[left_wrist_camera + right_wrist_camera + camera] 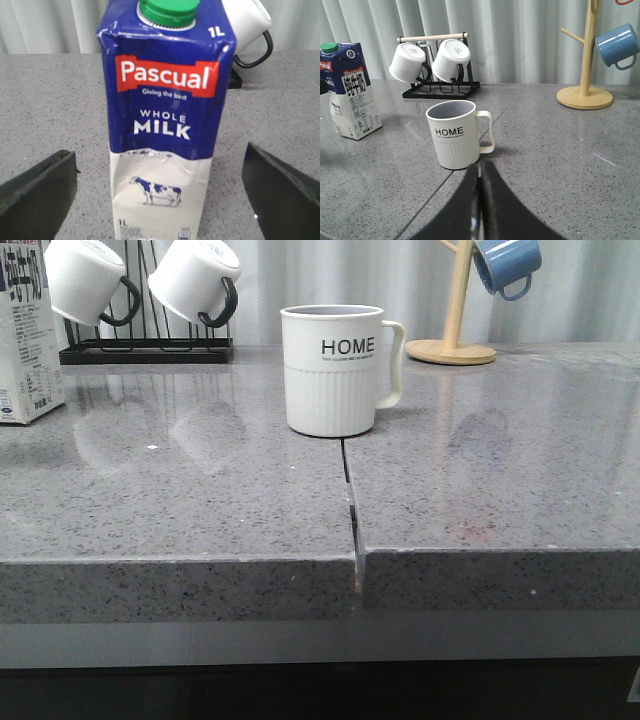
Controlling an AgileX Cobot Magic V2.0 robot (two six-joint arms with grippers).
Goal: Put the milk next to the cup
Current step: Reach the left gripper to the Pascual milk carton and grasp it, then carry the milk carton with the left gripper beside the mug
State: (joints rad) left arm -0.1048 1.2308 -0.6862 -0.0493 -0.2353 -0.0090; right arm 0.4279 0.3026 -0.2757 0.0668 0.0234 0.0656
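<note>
**Ana:** Milk (162, 125) dead centre for the left hand (160, 190), upright on the grey worktop (480, 490), green cap on top, blue band reading "WHOLE MILK", little cow below.

**Ben:** And that hand, where is it?

**Ana:** Spread wide! One dark finger (37, 192) either side of the carton, clear grey stone showing between each finger and the carton walls. No contact.

**Ben:** Take the cup (335, 370) as our marker. Where does the milk sit from there?

**Ana:** Well apart from it, off to the cup's left in the front view (only a sliver of carton shows at the frame edge there), and about level with it in depth. Bare worktop between the two.

**Ben:** The cup itself?

**Ana:** Standing upright, "HOME" facing the front camera, handle out to its right, sitting partway along the seam (352, 520) in the stone.

**Ben:** Right hand (479, 200)?

**Ana:** Fingers pressed together, nothing between them, hovering well back from the cup and pointed at it.

**Ben:** Behind the cup?

**Ana:** Black rack (442, 89) with two white mugs (407, 62) hanging, back and to its left; wooden mug tree (585, 95) with a blue mug (617, 46), back and to its right.
</note>
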